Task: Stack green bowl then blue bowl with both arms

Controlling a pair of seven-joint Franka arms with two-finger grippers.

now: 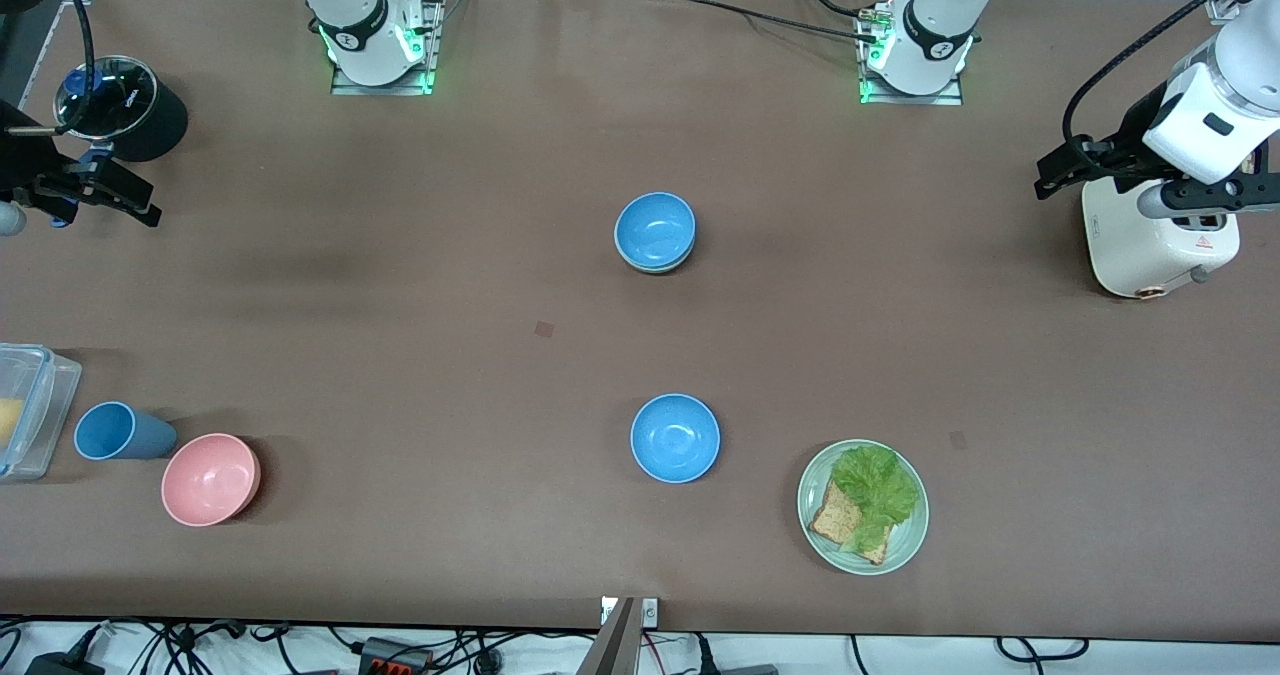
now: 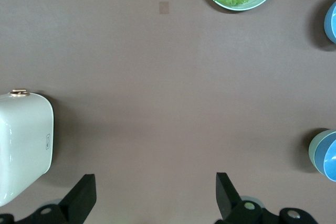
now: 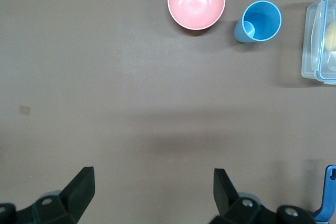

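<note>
Mid-frame, a blue bowl [image 1: 655, 230] sits nested in the green bowl [image 2: 315, 150], while the left gripper [image 2: 156, 198] and right gripper [image 3: 153, 195] hover at the frame edges with fingers spread apart.

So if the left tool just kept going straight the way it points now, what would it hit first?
Most likely bare table. The left tool, open, points down at brown surface beside the white appliance; nothing lies between its fingers, though depth is hard to judge.

We note two white jointed arms [image 1: 1215, 105], black round joint caps, black cables trailing. Bases on metal plates, green lights glowing. Left gripper [image 2: 155, 203] and right gripper [image 3: 152, 198]: black, two wedge-shaped fingers each.
</note>
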